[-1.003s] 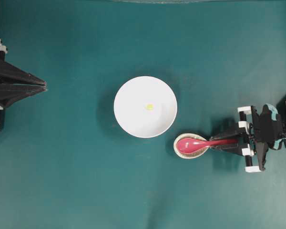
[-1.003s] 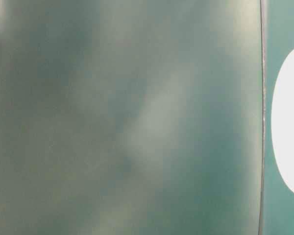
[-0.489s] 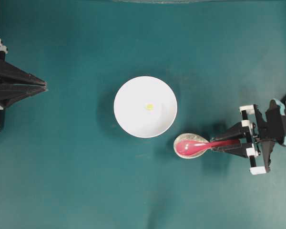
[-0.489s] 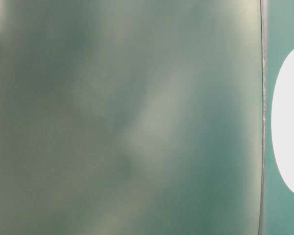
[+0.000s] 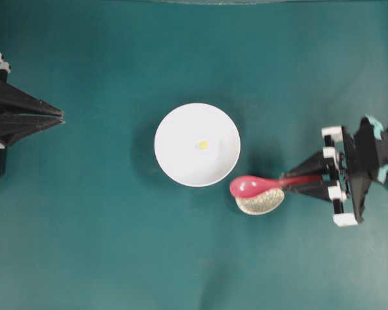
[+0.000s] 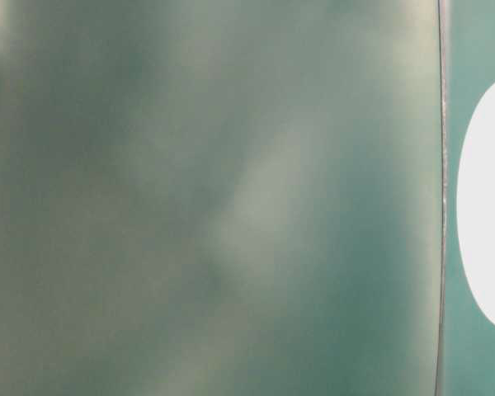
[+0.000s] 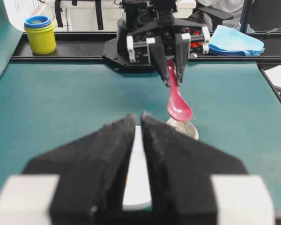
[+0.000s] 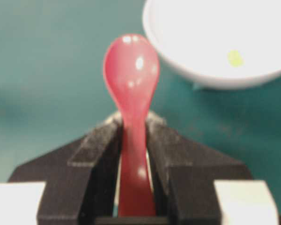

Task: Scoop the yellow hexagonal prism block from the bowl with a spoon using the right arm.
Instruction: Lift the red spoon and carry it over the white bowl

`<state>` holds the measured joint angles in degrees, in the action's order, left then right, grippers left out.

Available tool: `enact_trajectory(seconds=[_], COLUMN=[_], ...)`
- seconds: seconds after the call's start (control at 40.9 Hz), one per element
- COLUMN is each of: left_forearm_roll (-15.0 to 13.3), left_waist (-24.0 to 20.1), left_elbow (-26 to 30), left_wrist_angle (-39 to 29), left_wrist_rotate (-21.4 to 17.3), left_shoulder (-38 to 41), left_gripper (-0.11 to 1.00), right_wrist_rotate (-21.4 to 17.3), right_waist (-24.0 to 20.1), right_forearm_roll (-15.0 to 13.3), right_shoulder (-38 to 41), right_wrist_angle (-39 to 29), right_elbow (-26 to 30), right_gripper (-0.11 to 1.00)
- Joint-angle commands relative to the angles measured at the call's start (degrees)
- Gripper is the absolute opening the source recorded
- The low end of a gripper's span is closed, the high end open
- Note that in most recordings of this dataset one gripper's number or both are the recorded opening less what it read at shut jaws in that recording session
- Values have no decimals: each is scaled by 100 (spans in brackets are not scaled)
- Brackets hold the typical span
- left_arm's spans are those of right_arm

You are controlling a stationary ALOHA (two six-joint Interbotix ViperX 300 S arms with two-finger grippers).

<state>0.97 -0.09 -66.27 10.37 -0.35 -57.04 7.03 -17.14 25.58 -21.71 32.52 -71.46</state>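
Spoon handle sits clamped in my right gripper, its long axis running toward the left of the overhead view, scoop leading and lifted clear over the speckled rest. From that scoop the bowl lies up and to the left, with the yellow block near its middle (a mere dot overhead). My left gripper, jaws nearly together on nothing, is parked farther off. Table-level view is a blur; only a white sliver shows.
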Motion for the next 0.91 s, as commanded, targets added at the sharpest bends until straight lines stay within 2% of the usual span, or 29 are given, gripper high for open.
enact_trajectory(seconds=[0.0,0.171,0.563,0.881], left_forearm_roll=[18,18,18,18], left_waist=[-9,-9,-9,-9], left_elbow=[97,97,105,123], left_wrist_angle=[26,35,105,-352], left_wrist_rotate=[9,9,114,-53], left_shoulder=[53,53,26,44], left_gripper=[14,14,14,14], right_wrist_rotate=[105,290,334,325], right_waist=[246,677,1266,1626], right_forearm_roll=[0,-18,-35,-35], right_shoulder=[-343,-738,-905,-905], right_wrist_angle=[-598,-1477,-1986,-2988], right_elbow=[308,624,1011,1538], right_gripper=[25,25,25,25])
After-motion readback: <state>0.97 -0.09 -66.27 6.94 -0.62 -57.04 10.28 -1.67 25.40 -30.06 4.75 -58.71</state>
